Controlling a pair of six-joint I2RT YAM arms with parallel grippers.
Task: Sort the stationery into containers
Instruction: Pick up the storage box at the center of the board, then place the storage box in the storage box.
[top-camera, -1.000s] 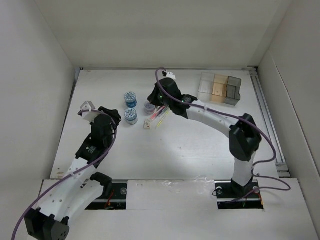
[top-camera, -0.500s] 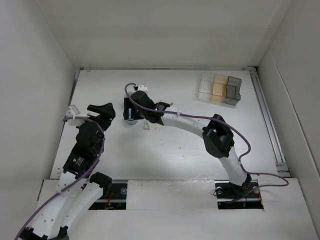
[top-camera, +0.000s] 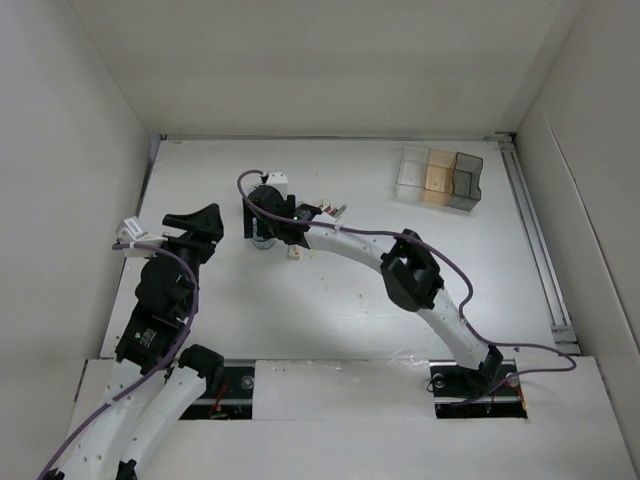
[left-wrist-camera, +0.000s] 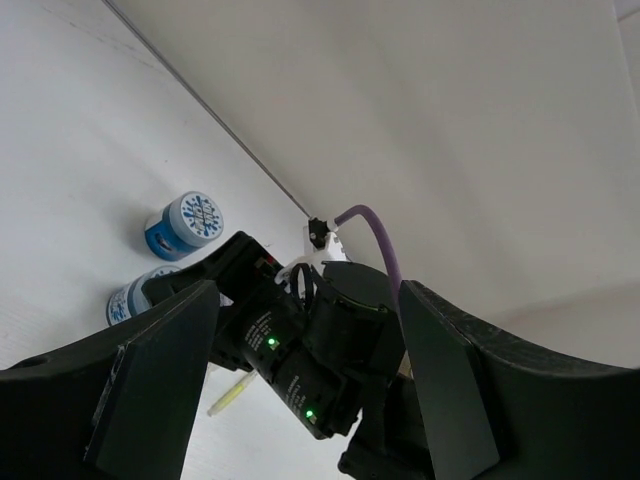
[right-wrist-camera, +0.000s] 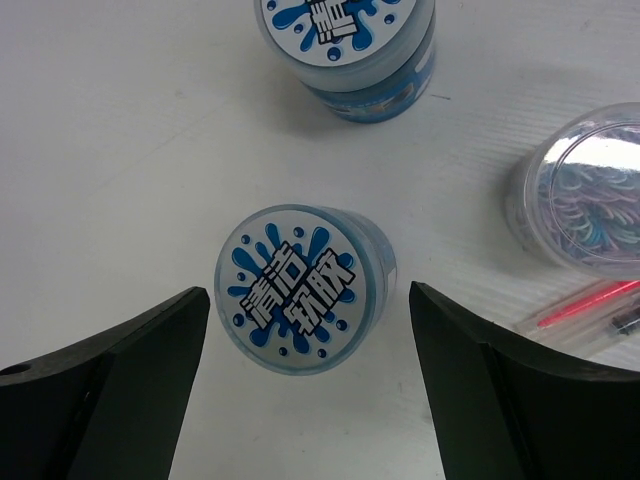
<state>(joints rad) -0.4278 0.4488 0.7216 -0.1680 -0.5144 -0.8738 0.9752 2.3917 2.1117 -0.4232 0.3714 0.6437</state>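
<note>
While right end effector (right-wrist-camera: 306, 322) hovers, fingers (right-wrist-camera: 110, 385) apart, blue roll (right-wrist-camera: 300, 288) centred between them

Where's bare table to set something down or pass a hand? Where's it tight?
Free: the wide table strip between the right arm's bend and the near edge; the far stretch between the organiser tray and the right gripper. Crowded: around that gripper, where rolls, pot and pens cluster, left gripper alongside.

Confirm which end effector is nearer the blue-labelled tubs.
Right. The right end effector hangs directly over one blue-labelled tub, fingers open either side; the left end effector is off to the tubs' left, apart.
</note>
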